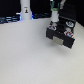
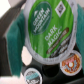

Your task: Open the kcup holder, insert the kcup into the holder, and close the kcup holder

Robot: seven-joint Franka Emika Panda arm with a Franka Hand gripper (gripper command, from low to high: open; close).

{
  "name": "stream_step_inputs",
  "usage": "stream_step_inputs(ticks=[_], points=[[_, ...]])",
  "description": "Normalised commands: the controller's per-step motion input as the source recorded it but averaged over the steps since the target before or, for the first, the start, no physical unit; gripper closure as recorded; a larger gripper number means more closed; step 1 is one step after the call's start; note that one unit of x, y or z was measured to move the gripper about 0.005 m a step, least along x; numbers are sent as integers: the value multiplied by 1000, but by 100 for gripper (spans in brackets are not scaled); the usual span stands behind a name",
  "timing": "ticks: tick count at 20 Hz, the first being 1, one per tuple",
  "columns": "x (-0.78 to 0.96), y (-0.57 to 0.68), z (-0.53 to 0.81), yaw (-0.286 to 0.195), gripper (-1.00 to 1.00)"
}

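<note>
A pale white tabletop (image 1: 25, 55) fills the foreground, with a dark, blue-lit backdrop (image 1: 10, 7) behind

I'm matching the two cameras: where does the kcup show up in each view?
Exterior view: too small to tell; it would be at the pincer over the kcup holder, on the exterior view's right.
Wrist view: the kcup fills the picture, green lid facing the camera.
Shared landmark: the holder's pod slots.
</note>
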Motion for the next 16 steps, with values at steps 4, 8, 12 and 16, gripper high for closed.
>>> stream_step_inputs(ticks=[4,8,12,16], points=[[48,656,-5,43,100],[-3,598,-60,46,100],[-65,237,-220,53,100],[95,102,-184,42,100]])
